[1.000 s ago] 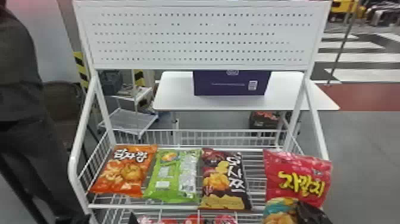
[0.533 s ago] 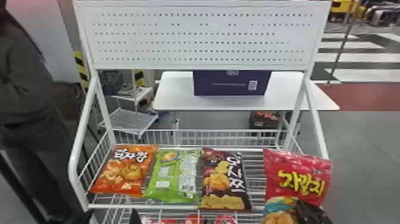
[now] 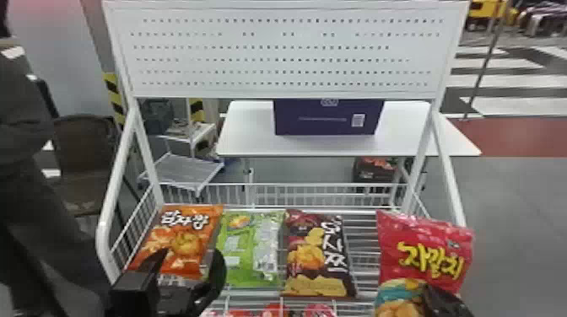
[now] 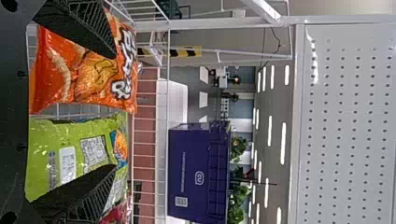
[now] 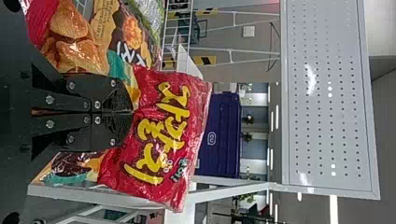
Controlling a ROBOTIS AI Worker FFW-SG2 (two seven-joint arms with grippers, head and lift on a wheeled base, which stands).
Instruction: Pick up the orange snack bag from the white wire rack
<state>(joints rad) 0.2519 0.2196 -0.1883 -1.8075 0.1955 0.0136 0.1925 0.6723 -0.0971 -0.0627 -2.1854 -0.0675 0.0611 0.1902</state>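
Note:
The orange snack bag (image 3: 181, 240) lies at the left end of the white wire rack (image 3: 249, 291), beside a green bag. My left gripper (image 3: 190, 257) stands open in front of the orange bag's lower part, its fingers apart. In the left wrist view, one finger of my left gripper (image 4: 115, 112) overlaps the edge of the orange bag (image 4: 84, 74), while the other finger crosses the green bag (image 4: 70, 144). Between the fingers nothing is held. My right gripper (image 5: 133, 112) is shut in front of the red bag (image 5: 163, 140) at the rack's other end.
Right of the green bag lies a dark brown bag (image 3: 316, 257), and further right a red bag (image 3: 422, 253) with a chip bag (image 3: 398, 295) before it. White posts (image 3: 112, 202) flank the shelf; a perforated panel (image 3: 287, 55) rises above. More red packs sit on the lower shelf.
My left gripper has risen from the bottom edge of the head view and now overlaps the orange bag's lower part. The red bag and the chip bag before it have shifted slightly to the right; the other bags have not moved.

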